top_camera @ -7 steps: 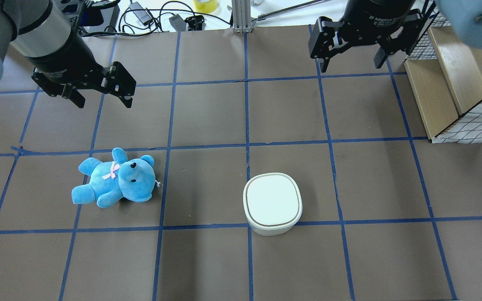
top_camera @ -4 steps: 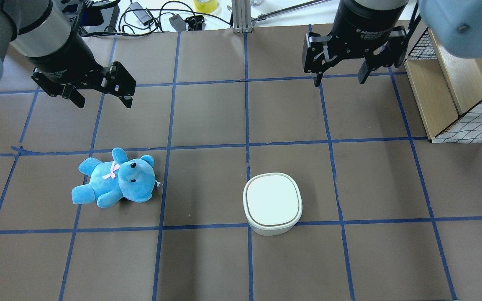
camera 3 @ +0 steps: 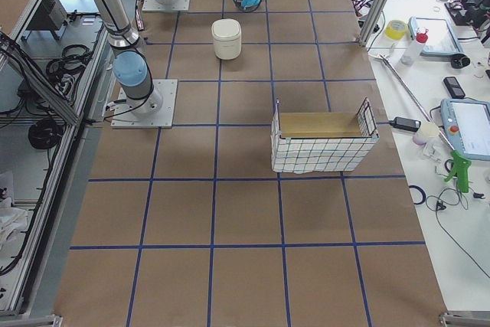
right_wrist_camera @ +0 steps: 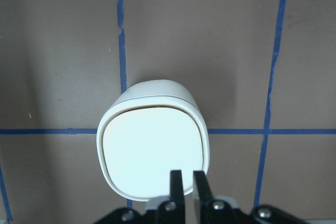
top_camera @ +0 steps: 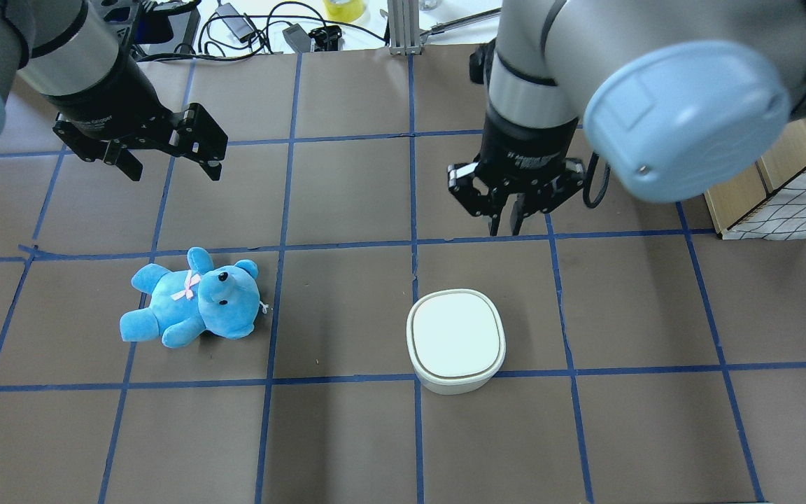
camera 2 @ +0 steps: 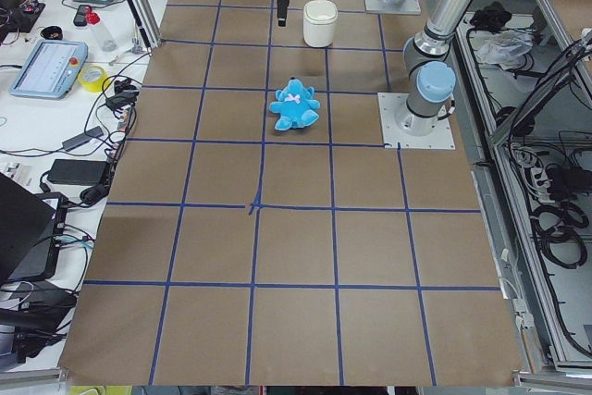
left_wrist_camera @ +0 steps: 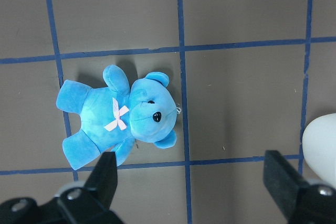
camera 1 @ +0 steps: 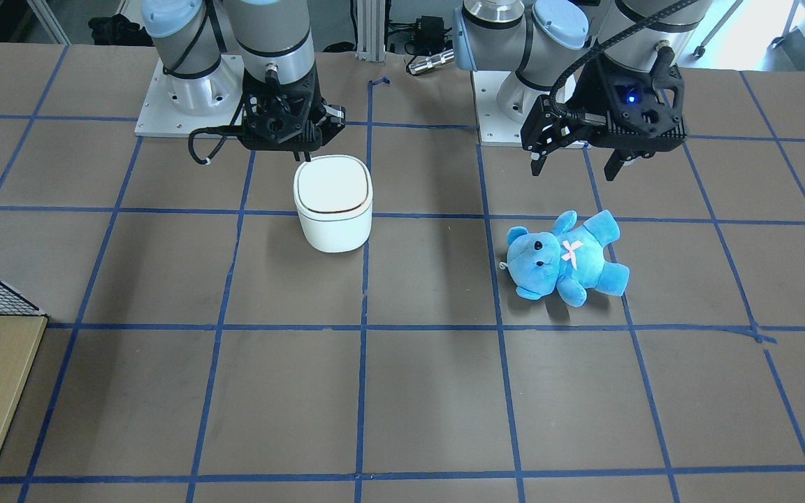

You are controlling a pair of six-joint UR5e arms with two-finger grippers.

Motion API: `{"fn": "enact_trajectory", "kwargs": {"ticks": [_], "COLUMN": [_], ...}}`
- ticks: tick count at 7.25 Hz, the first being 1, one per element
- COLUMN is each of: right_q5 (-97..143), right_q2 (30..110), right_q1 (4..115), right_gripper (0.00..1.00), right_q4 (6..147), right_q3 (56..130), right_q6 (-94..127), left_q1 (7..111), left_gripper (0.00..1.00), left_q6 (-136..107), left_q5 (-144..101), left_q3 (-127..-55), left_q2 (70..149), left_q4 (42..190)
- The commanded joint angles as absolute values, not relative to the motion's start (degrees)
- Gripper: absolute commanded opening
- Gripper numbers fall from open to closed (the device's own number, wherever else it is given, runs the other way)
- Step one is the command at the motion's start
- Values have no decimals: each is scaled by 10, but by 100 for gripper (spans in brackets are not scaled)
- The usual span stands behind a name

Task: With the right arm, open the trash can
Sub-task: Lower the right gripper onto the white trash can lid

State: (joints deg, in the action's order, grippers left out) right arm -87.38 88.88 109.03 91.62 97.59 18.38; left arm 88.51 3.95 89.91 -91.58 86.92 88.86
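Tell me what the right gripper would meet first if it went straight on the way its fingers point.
Probably the trash can: in the wrist view the right gripper points down at the edge of its lid nearest the robot. Its height above is unclear, so it might just miss.

Robotics lab. The left arm and right arm bolt onto the table via steel plates, and the tabletop is brown paper gridded with blue tape. Beside the table there's a white bench with a teach pendant and loose cables, plus an aluminium-profile post.
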Motion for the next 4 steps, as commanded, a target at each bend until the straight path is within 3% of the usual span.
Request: {"fn": "enact_trajectory", "kwargs": {"ticks": [1, 3, 4], "right_q5": [-879, -882, -884], "right_q2": [889, 887, 883], "right_q1": [1117, 1123, 1123], "right_gripper": [15, 15, 16], "right_q4": [1015, 1104, 1107], "right_q3": [1082, 1153, 1153], "right_q6": [203, 202, 197], "left_q1": [885, 885, 885], "left_gripper": [100, 100, 100], "left_q6": [40, 40, 40], "left_q5": [899, 899, 899], "left_q3": [-916, -916, -916], "left_q2": [869, 869, 869], "left_q4": [889, 889, 889]}}
